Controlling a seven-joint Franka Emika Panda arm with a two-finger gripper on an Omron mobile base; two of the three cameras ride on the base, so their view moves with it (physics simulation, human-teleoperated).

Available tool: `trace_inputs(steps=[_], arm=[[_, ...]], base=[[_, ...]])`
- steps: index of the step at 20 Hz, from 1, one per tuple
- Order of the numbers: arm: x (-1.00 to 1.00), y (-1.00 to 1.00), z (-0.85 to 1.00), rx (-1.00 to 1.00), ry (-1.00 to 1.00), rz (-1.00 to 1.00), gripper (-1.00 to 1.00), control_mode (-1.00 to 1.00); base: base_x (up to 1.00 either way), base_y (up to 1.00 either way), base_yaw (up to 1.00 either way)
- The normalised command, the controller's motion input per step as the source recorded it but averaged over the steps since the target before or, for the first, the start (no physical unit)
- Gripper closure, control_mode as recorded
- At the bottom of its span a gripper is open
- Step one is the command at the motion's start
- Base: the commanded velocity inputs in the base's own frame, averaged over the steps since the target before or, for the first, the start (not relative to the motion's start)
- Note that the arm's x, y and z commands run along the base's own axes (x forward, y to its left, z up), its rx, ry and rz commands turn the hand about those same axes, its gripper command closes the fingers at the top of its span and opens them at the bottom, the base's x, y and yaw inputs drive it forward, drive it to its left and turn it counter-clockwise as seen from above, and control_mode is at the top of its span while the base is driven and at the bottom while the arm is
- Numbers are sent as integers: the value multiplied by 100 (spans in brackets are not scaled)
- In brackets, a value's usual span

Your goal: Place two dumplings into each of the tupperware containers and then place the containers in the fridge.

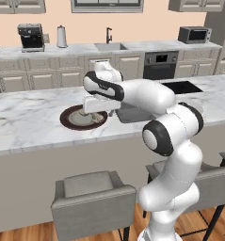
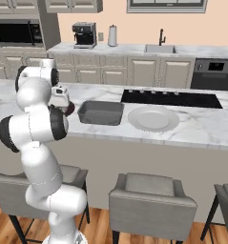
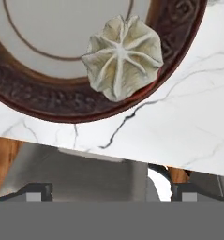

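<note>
Gripper [image 1: 94,112] hangs over the dark brown plate [image 1: 69,122] near the counter's [image 1: 29,117] front edge, jaws spread wide, nothing held. One dumpling [image 3: 123,56] sits on the plate's rim, likely the pick target. Grey tupperware container [image 2: 100,112] waits just beside the plate, handy for a short carry; white plate [image 2: 153,118] beyond it.

— What is seen of the dumplings?
— One pleated, cream dumpling [image 3: 122,57] is seen lying on the dark brown plate's rim.
— And the tubs?
— One grey tupperware container [image 2: 100,112] is set upright, lidless, on the marble counter.
</note>
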Motion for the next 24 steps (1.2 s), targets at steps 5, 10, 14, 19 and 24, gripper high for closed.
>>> trace_inputs(steps=[5,10,14,19,24], arm=[[8,0,-28,2,-29,0,-100,-100],[48,0,-34,0,-12,0,-100,-100],[43,0,-26,0,1,0,-100,-100],[40,5,-6,0,-1,0,-100,-100],[14,6,-4,0,4,0,-100,-100]], base=[[0,0,0],[0,0,0],[0,0,0],[0,0,0],[0,0,0]])
